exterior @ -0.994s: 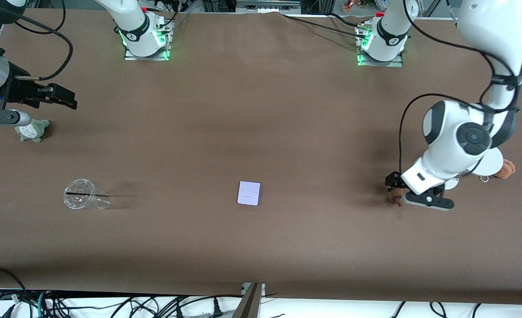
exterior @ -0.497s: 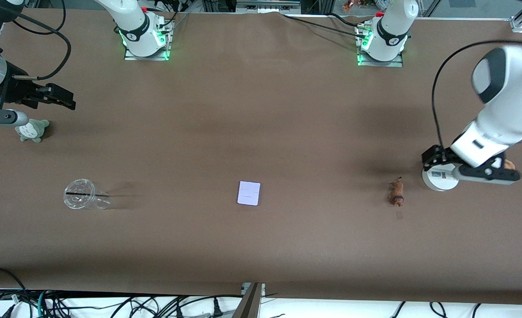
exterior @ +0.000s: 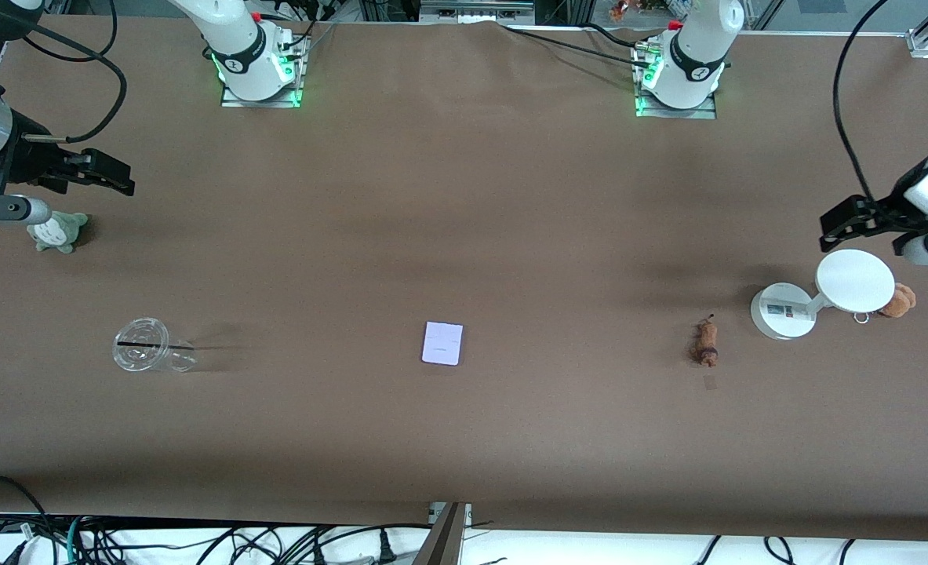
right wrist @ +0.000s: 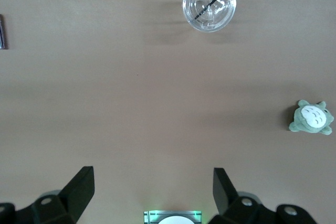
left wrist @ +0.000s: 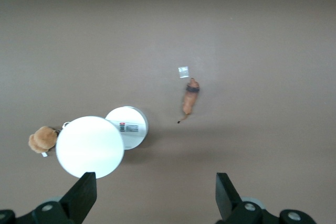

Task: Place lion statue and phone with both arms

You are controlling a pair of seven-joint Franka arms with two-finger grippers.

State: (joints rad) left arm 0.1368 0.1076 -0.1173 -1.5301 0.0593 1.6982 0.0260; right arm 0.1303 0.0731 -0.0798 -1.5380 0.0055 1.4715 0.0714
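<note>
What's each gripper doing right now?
Left gripper: open, empty, over the table's left-arm end, above the white stand.
Right gripper: open, empty, by the grey-green plush.

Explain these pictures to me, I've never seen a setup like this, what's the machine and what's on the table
Two robot arms are bolted to a brown table. One picture looks down from across it; two come from cameras on the arms' wrists.

The left gripper hangs open above a white stand; the right gripper hangs open near a grey-green plush. Neither holds anything.

On the table lie a pale phone, a tiny lion statue, a clear cup and a brown plush bear.
</note>
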